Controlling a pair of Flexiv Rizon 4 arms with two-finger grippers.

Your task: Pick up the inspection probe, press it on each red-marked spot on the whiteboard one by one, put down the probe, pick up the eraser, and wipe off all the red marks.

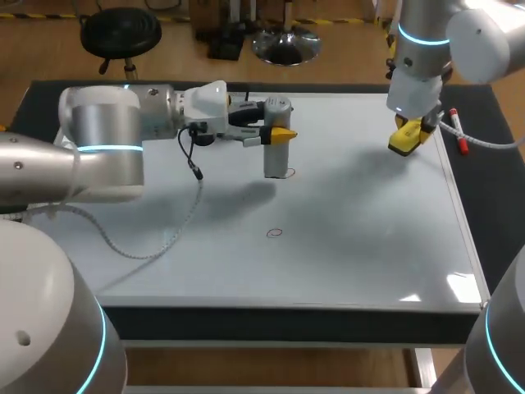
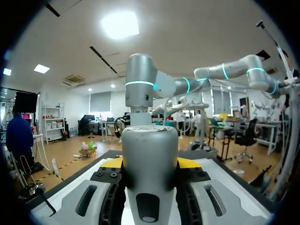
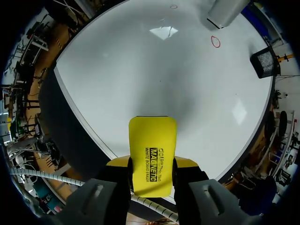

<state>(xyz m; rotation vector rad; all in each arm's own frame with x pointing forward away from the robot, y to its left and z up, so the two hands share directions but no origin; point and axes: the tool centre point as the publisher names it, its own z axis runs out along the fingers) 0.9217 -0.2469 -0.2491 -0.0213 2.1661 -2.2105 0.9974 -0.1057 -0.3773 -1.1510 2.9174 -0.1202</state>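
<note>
Close in on the left wrist, the left gripper (image 2: pixel 151 164) is clamped on the grey cylindrical inspection probe (image 2: pixel 150 145), one yellow tip pressed to each side. From overhead, that probe is held upright over the far middle of the white rectangular whiteboard (image 1: pixel 369 246). Its lower end is still above the surface, right beside a faint small red mark (image 1: pixel 289 173). A second red ring (image 1: pixel 274 232) sits nearer the front edge, well apart from the probe's foot.

Over on the far right of the board, the right gripper (image 1: pixel 408 133) pinches the yellow block eraser (image 3: pixel 152 140) between its fingers. The eraser pokes out ahead of the tips, just inside the board's right edge and well away from both marks. A red-and-white marker pen (image 1: pixel 459 136) lies on the dark table (image 1: pixel 492 148), near that gripper.
</note>
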